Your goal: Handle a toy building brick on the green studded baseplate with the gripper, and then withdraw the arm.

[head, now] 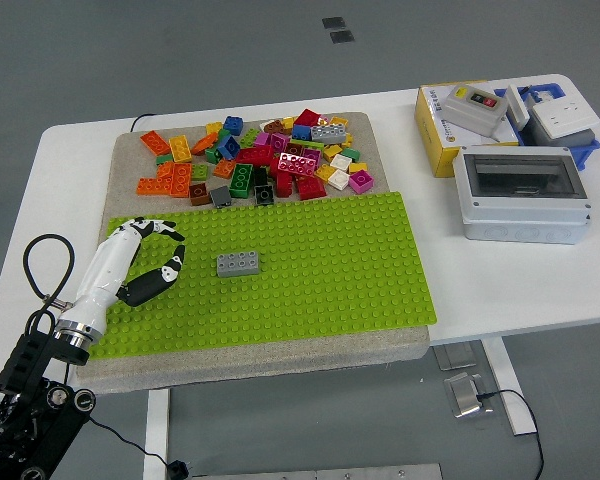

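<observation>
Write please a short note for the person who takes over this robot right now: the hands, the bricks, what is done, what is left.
Left hand: open, holds nothing, over the left end of the green baseplate.
Right hand: not in view.
Grey brick: lies alone on the baseplate, right of the hand, not touched.
Loose bricks: piled on the mat behind the baseplate.
Done: whether the brick was already handled cannot be told.
Left: pull the arm back off the table.

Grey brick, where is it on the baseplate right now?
In the head view, the grey brick sits alone on the green baseplate, left of centre, just right of the left hand and apart from it.
</observation>
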`<state>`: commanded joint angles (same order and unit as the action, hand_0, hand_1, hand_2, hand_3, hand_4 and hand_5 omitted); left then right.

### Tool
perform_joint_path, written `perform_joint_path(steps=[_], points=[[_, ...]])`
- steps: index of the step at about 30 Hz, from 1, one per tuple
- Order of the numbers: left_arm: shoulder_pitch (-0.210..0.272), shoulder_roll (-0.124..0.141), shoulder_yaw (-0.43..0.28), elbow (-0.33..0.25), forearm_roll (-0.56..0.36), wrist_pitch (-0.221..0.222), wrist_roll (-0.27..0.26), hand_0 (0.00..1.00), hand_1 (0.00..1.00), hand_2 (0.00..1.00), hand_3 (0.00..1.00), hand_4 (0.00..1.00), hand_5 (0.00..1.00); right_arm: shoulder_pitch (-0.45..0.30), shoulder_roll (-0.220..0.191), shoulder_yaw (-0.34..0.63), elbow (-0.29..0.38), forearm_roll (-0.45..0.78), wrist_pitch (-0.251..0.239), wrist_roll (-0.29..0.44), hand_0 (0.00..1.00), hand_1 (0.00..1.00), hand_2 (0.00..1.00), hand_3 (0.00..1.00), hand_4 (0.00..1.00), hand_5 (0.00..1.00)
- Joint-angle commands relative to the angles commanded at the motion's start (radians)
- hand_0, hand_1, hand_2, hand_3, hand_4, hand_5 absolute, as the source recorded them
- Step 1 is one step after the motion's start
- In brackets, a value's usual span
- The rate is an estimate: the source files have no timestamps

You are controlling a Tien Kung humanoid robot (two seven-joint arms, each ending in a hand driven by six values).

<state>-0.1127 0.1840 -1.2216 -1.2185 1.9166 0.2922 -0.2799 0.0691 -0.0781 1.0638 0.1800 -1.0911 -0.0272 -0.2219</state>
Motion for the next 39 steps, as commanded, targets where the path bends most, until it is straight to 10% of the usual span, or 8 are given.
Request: perform_joint_path(steps=[18,39], points=[[0.008,0.008,0.022,-0.023,-0.030,0.015,-0.007,0.910,0.719,0.853,0.915,0.551,0.418,-0.001,0.015,-0.048,0.000,0.051,-0.007,0.007,0.641,0.640,0.670,0.562,0.400,0.743],[0.014,0.003,0.015,-0.030,-0.031,0.008,-0.012,0.963,0.945,0.947,0.807,0.604,0.487,0.000,0.010,-0.052,0.000,0.067,-0.008,0.013,0.639,0.641,0.670,0.560,0.399,0.748]])
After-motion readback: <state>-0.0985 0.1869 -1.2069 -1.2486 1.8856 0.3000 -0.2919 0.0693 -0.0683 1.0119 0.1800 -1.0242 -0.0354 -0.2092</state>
